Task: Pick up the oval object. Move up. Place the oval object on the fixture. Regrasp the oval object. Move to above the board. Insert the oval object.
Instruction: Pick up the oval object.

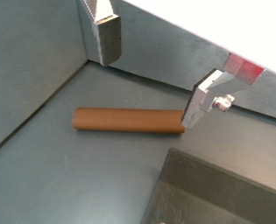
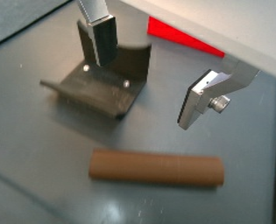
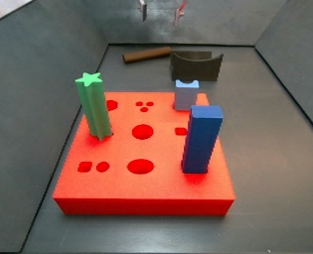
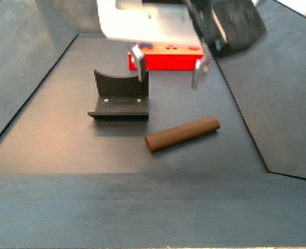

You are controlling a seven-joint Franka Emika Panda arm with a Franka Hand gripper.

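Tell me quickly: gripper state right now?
Gripper: open, holding nothing, above the floor near the oval object and fixture.

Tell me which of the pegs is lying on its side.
The brown oval object lies flat on the floor below the open pincer; the green, blue and grey pegs stand upright in the board.

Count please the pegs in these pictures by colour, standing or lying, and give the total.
Green peg: 1
Blue peg: 1
Grey-blue peg: 1
Brown oval object: 1, lying on the floor, below the open hand
Total: 4
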